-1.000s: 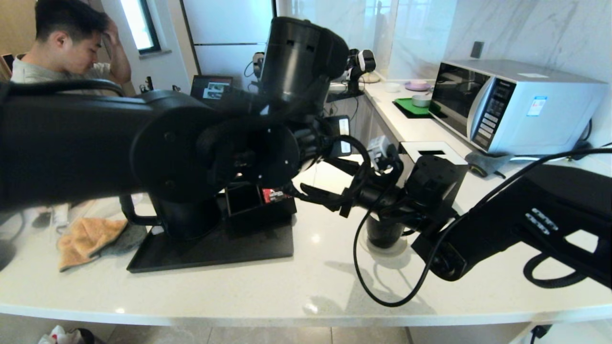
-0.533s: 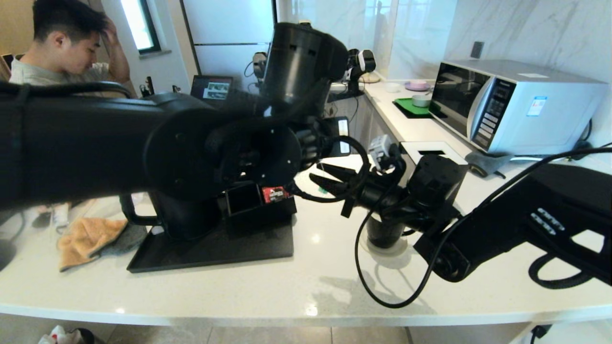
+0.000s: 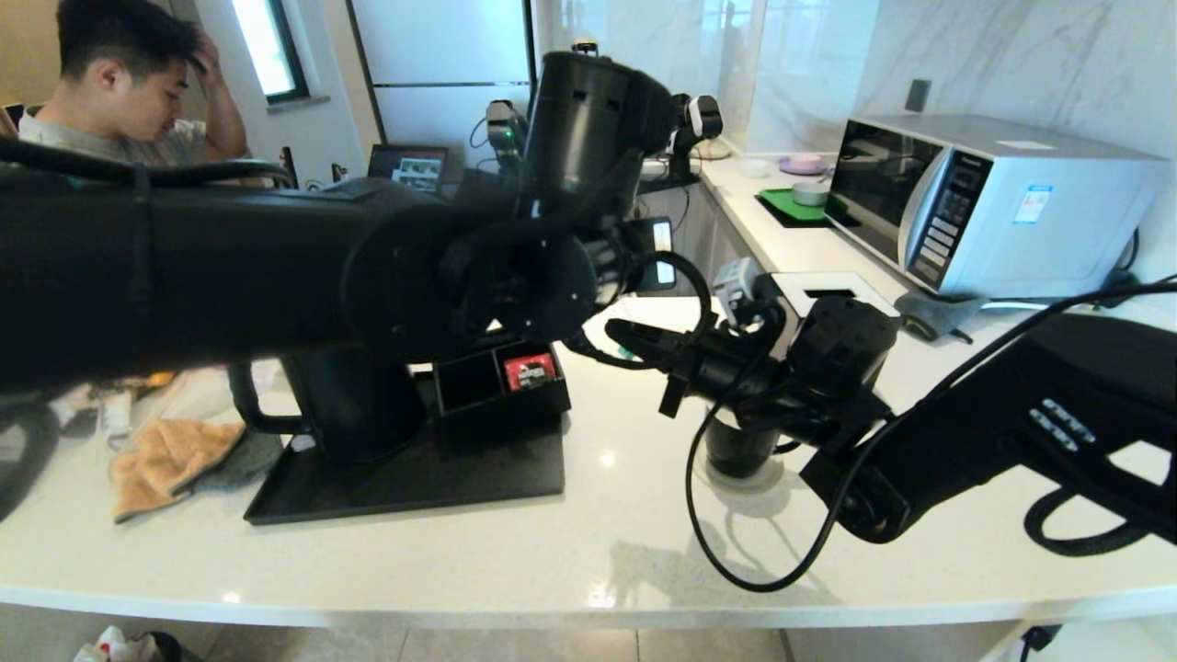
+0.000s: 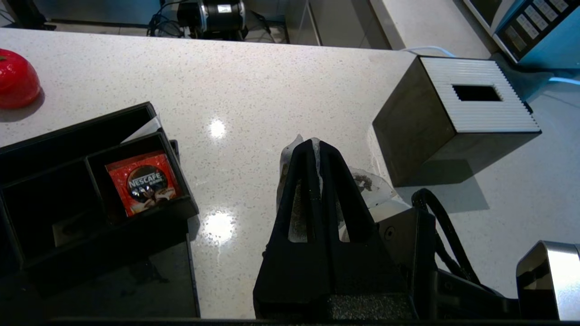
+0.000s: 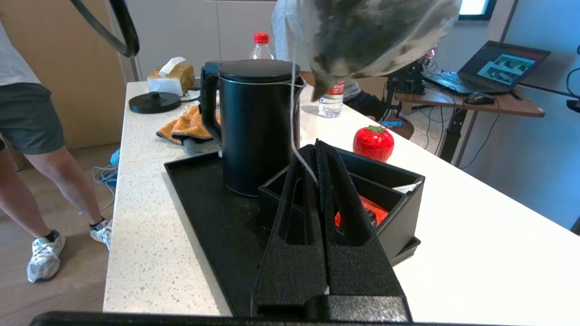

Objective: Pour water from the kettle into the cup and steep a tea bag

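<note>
Left wrist view shows the left gripper [image 4: 316, 145] pinching the tea bag [image 4: 362, 183] above the bench [image 4: 253, 90]. Right gripper [image 5: 317, 147] is pressed together on the bag's string [image 5: 293, 104], right of the kettle [image 5: 256, 127] on its tray [image 5: 204, 203].

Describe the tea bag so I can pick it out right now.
Find the tall black kettle on the black tray. Beside it, above the white counter, the left gripper pinches a greyish mesh pouch, the tea bag. Its thin string runs to the right gripper, unlike the red packet.
</note>
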Controlling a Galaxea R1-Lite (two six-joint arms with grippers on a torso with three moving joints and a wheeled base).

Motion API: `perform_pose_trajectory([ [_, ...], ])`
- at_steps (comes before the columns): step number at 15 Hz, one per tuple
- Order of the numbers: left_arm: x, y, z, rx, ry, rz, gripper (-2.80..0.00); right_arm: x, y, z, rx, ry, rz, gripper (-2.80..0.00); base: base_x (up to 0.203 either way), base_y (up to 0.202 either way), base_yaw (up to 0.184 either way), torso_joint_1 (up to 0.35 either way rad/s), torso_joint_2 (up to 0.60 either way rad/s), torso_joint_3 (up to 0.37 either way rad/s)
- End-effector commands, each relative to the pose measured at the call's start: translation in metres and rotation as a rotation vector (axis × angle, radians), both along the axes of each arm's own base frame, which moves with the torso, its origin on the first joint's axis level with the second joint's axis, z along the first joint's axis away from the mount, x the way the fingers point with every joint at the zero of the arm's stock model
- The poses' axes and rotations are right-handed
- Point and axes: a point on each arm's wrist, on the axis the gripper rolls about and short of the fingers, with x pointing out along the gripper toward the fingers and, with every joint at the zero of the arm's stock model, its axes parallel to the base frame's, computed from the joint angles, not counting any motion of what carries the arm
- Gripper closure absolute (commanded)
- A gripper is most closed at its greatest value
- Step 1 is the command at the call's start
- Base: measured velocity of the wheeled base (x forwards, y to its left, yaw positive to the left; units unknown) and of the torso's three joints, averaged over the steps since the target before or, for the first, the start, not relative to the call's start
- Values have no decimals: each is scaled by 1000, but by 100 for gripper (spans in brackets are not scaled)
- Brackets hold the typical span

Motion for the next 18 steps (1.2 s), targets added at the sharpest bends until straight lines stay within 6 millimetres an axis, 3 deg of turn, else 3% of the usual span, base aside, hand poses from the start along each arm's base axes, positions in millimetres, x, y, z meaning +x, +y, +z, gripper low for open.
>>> perform_pose_trajectory([
  [1, 2, -1, -2, 4, 3, 5, 0, -1, 0, 2, 6, -11, 3, 0, 0, 0, 0, 0, 0, 0],
  [3, 2, -1, -3, 10, 3, 5, 0, -1, 0, 2, 7, -12, 3, 0, 0, 0, 0, 0, 0, 0],
  [4, 2, -1, -3, 10, 3, 5, -280, 0, -1, 2, 7, -12, 1, 0, 0, 0, 0, 0, 0, 0],
  [14, 0, 4, 1, 6, -6, 41, -280, -3, -6, -2, -7, 11, -8, 0, 0, 0, 0, 0, 0, 0],
  [18, -4, 8, 8, -4, -16, 43, -280, -6, -12, 8, 1, -3, -16, 0, 0, 0, 0, 0, 0, 0],
])
